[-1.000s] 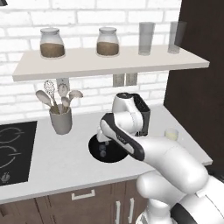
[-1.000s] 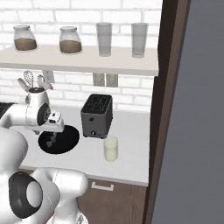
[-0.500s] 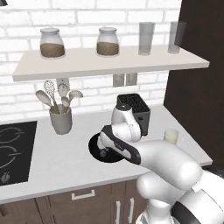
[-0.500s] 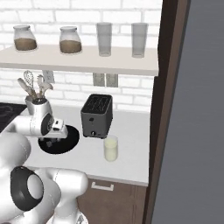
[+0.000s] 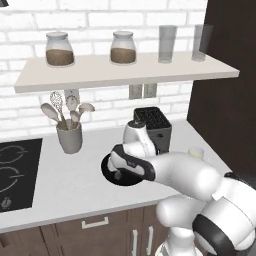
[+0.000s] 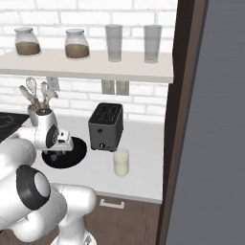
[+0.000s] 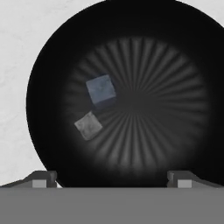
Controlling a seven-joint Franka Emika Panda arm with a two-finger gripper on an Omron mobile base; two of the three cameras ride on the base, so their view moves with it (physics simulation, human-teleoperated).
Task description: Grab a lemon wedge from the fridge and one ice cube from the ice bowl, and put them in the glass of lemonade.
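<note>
Gripper [image 7: 112, 178] fully open, empty, poised above the bowl [image 7: 192, 57]. Two cubes [image 7: 101, 91] lie ahead, left of centre, close together. Risk: jaws may straddle both or nudge one away.

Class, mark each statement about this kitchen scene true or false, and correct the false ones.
1. Two ice cubes lie in the ice bowl. True.
2. The gripper is shut on a cube. False: it is open above the bowl, holding nothing.
3. The glass of lemonade stands on the shelf. False: it stands on the counter, in front of the toaster.
4. Two jars sit on the shelf. True.
</note>
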